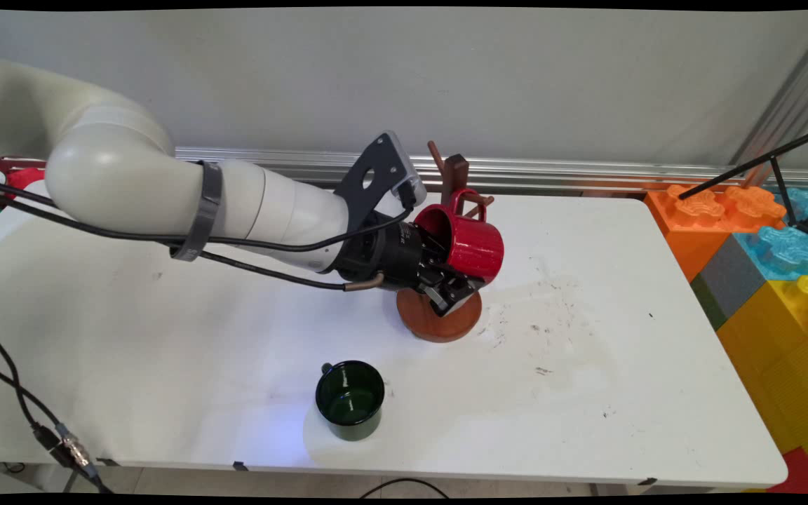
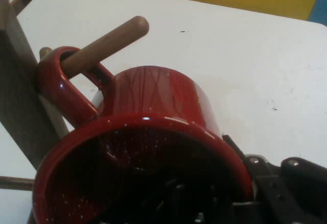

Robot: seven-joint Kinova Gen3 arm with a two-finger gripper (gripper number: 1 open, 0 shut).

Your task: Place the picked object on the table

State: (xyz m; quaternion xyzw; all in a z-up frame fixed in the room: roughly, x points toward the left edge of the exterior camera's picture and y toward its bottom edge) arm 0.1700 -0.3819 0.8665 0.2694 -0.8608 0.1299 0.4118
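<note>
My gripper [image 1: 454,275] is shut on the wall of a red enamel mug [image 1: 473,242], one finger inside it and one outside below. The mug lies tipped on its side, mouth toward the hand. In the hand view the red mug [image 2: 153,96] fills the lower half, and its handle [image 2: 66,89] is threaded over a wooden peg [image 2: 110,43] of the brown mug tree. The mug tree [image 1: 454,174] stands on a round base [image 1: 439,324] just under the gripper [image 2: 225,193].
A dark green mug [image 1: 350,400] stands upright on the white table [image 1: 165,351], in front of the tree near the front edge. Big coloured foam blocks [image 1: 762,259] and a black tripod leg [image 1: 762,165] border the right side. Black cables [image 1: 18,400] hang at the left.
</note>
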